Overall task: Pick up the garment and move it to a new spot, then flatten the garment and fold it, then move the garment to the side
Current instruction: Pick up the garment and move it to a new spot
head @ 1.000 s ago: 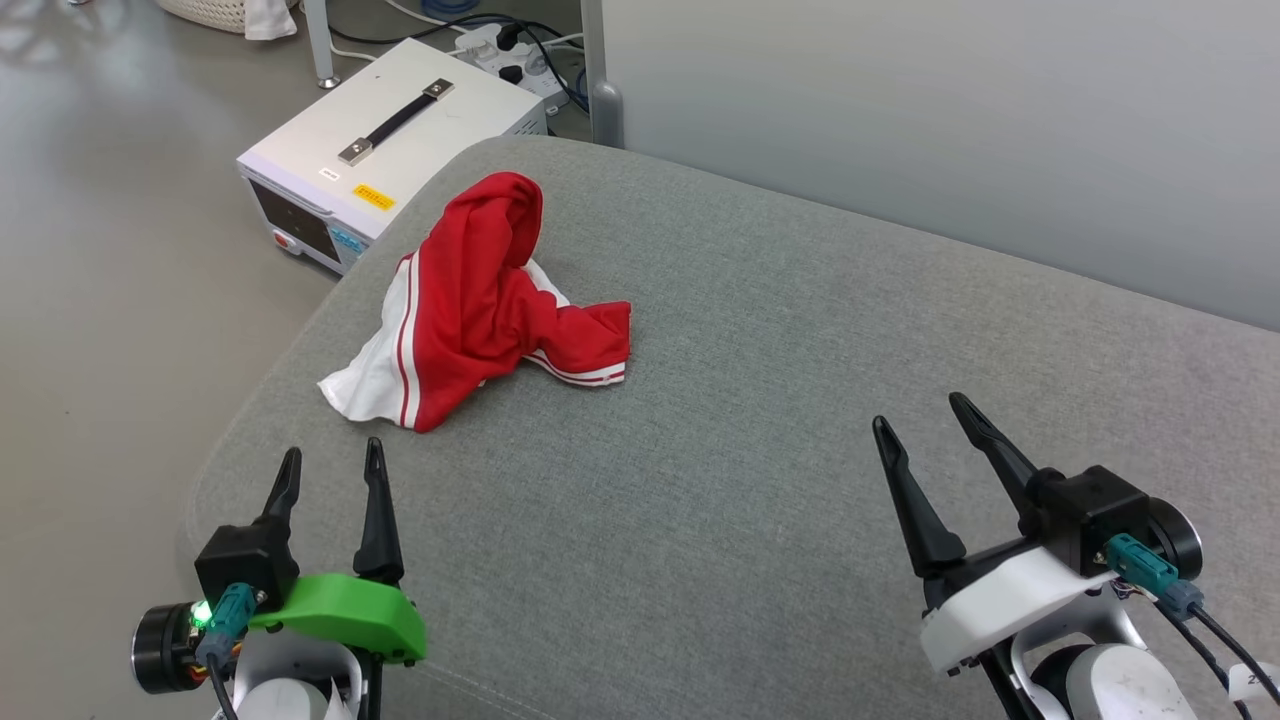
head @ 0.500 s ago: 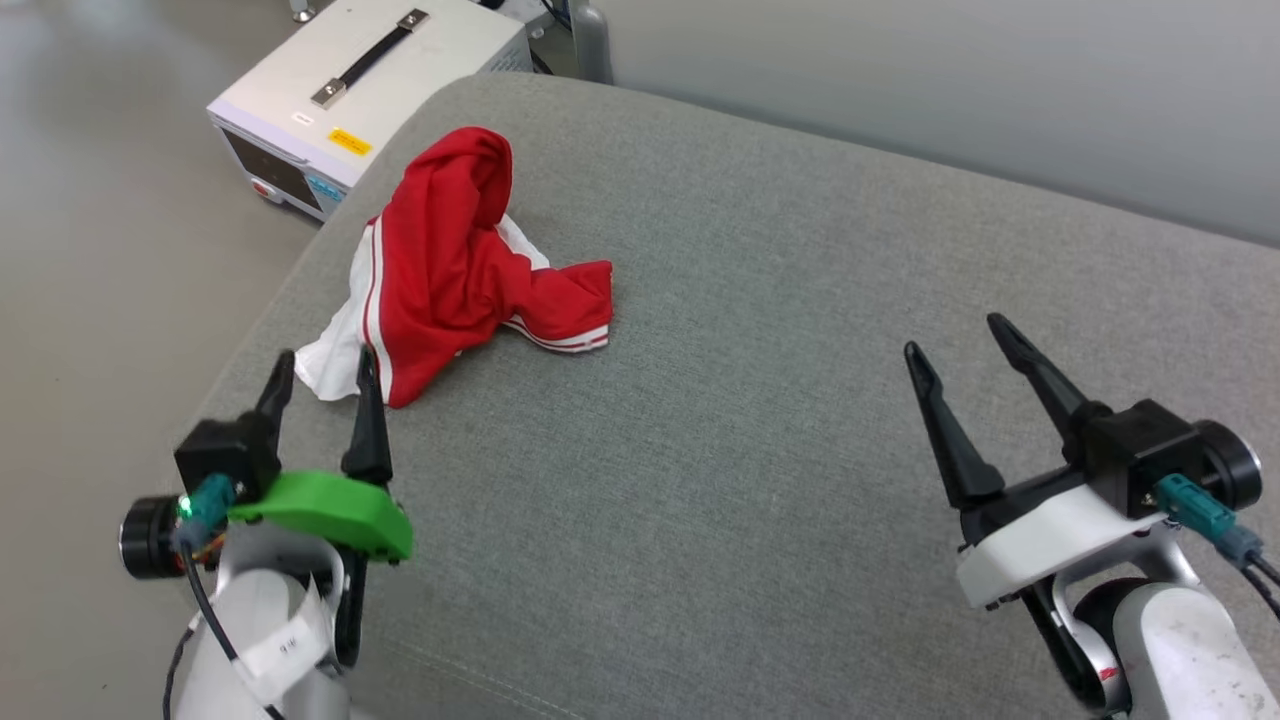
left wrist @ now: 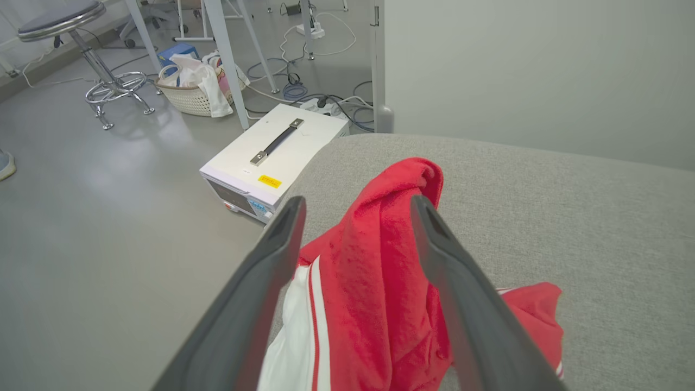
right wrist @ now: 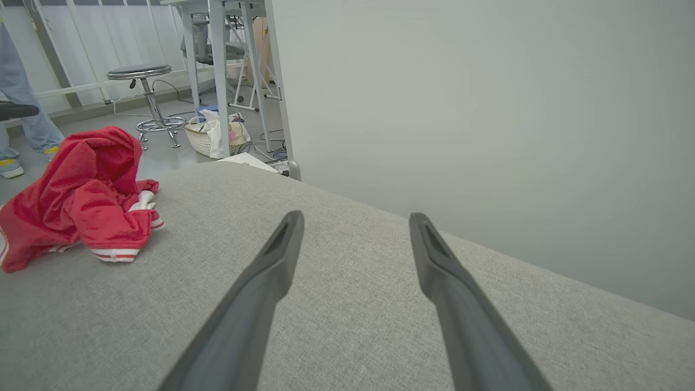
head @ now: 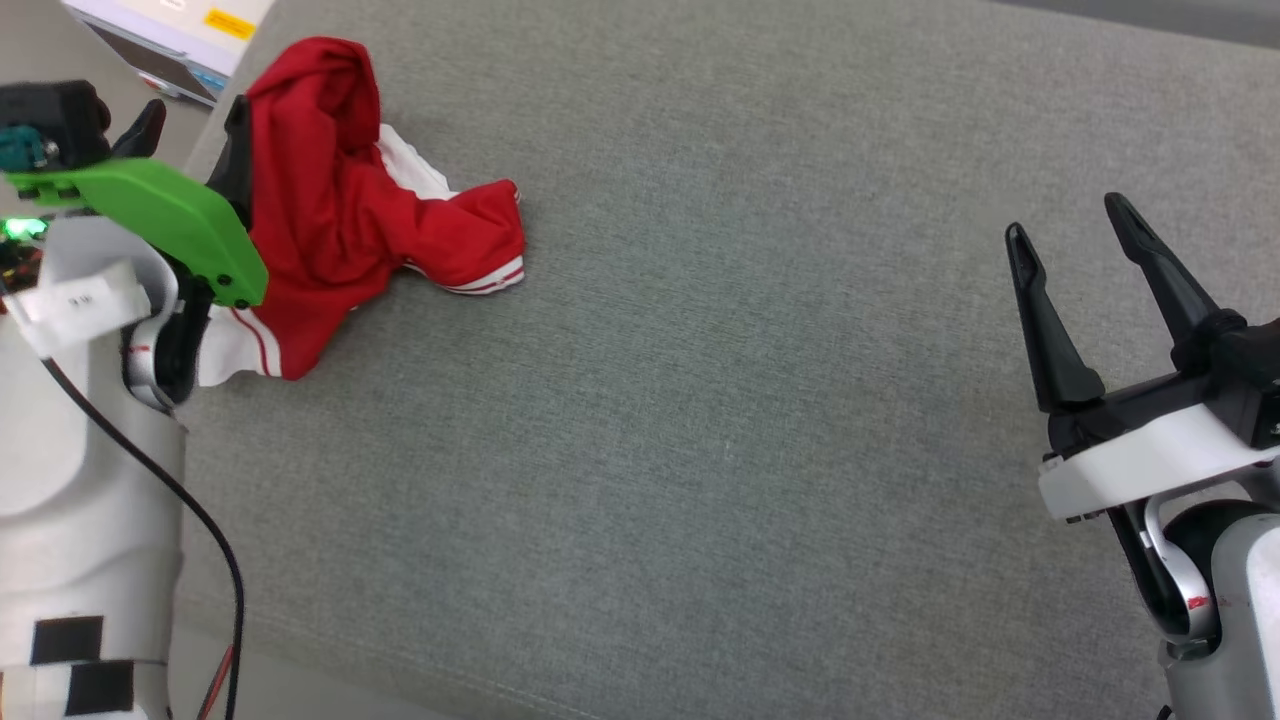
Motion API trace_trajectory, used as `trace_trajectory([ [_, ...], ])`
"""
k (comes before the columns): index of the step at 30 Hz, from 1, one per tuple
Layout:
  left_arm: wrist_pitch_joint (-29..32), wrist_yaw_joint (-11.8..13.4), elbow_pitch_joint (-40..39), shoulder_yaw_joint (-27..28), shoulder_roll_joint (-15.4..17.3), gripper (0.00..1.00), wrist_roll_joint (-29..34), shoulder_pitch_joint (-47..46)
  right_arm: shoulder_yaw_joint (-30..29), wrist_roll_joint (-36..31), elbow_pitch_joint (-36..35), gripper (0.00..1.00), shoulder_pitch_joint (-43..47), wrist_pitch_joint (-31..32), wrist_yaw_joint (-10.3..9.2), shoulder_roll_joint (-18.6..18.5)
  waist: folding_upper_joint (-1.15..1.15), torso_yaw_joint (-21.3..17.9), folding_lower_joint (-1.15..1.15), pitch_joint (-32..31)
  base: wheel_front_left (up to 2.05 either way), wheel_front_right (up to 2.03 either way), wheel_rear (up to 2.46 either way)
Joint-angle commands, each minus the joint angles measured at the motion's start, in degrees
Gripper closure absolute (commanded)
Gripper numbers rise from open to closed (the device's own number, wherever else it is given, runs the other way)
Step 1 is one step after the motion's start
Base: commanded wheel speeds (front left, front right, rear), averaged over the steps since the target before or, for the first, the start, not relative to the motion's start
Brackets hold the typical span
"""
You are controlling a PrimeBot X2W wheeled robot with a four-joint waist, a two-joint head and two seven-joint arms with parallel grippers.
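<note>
The garment (head: 340, 210) lies crumpled in a heap at the far left of the grey cushion (head: 720, 420), red with white sleeve fabric and striped trim showing. My left gripper (head: 195, 118) is open right at the heap's left side. In the left wrist view the left gripper (left wrist: 358, 202) has its fingers on either side of the garment's (left wrist: 374, 266) raised red peak, with nothing pinched. My right gripper (head: 1066, 218) stands open over bare cushion at the right, far from the garment. The right wrist view shows the right gripper (right wrist: 355, 217) with the garment (right wrist: 81, 201) at the left.
The cushion's rounded left edge drops to the floor just beside the garment. On the floor stand a white box with a black handle (left wrist: 277, 157), a basket (left wrist: 190, 92) and a stool (left wrist: 98, 54). A person's legs (right wrist: 21, 108) stand at the far left. A pale wall (right wrist: 488, 136) backs the cushion.
The head camera has tilted down and turned. My left gripper has moved forward from the front edge up to the garment. The right gripper stays open over bare cushion.
</note>
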Motion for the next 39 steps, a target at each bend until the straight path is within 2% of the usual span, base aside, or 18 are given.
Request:
trace_trajectory([
  [1, 2.18, -0.16, 1.09, -0.94, 1.3, 0.0, -1.7, -1.86, -0.19, 0.27, -0.42, 0.0, -1.16, -0.11, -0.04, -0.33, 0.0, -4.12, -0.01, 5.74, 0.0, 0.0, 0.0],
  [4, 8.47, -0.17, 4.35, -3.44, 4.61, 0.0, -5.58, -4.73, -0.37, 0.48, -0.75, 0.0, -1.97, -0.31, -0.04, -0.3, 0.0, -5.22, -0.01, 7.96, 0.0, 0.0, 0.0],
  [8, 15.35, -0.18, 9.39, -6.02, 7.39, 0.0, -10.79, -7.1, -0.77, 0.79, -0.78, 0.0, -2.96, -0.58, -0.04, -0.45, 0.0, -6.23, -0.01, 10.24, 0.0, 0.0, 0.0],
  [11, 19.3, -0.19, 13.4, -7.25, 8.12, 0.0, -14.5, -8.15, -1.27, 1.16, -0.92, 0.0, -3.36, -0.52, -0.04, -0.21, 0.0, -6.76, -0.01, 11.76, 0.0, 0.0, 0.0],
  [17, 22.02, -0.19, 21.17, -7.81, 9.07, 0.0, -16.31, -9.61, -1.29, 2.02, -0.62, 0.0, -3.72, -0.77, -0.04, -0.1, 0.0, -7.69, -0.01, 13.2, 0.0, 0.0, 0.0],
  [18, 22.76, -0.19, 22.21, -8.15, 8.98, 0.25, -16.29, -9.76, -1.33, 2.17, -0.5, 0.0, -3.7, -0.76, -0.04, -0.06, 0.0, -7.77, -0.01, 13.23, 0.0, 0.0, 0.0],
  [20, 24.28, -0.19, 24.05, -8.94, 8.62, 1.0, -16.41, -9.91, -1.42, 2.4, -0.25, 0.0, -3.69, -0.79, -0.04, 0.0, 0.0, -7.89, -0.01, 13.08, 0.0, 0.0, 0.0],
  [23, 24.43, -0.19, 25.68, -9.26, 7.95, 1.0, -17.1, -9.89, -1.64, 2.49, 0.22, 0.0, -3.53, -0.94, -0.04, 0.12, 0.0, -7.78, -0.01, 11.93, 0.0, 0.0, 0.0],
  [26, 21.7, 0.26, 26.25, -9.85, 8.34, 1.0, -15.96, -10.16, -1.89, 2.56, 0.74, 0.0, -3.24, -1.22, -0.04, 0.37, 0.0, -7.5, -0.01, 10.08, 0.0, 0.0, 0.0],
  [35, 4.43, 4.13, 23.19, -10.59, 9.48, 1.0, -11.25, -11.99, -3.04, 2.49, 3.76, 0.0, -0.41, -2.82, -0.04, 2.91, 0.0, -6.11, -0.01, 0.38, 0.0, 0.0, 0.0],
  [39, -1.39, 4.33, 20.86, -11.42, 9.22, 1.0, -9.74, -12.23, -3.7, 2.36, 5.12, 0.0, 1.51, -3.22, -0.04, 4.17, 0.0, -6.23, -0.01, -4.11, 0.0, 0.0, 0.0],
])
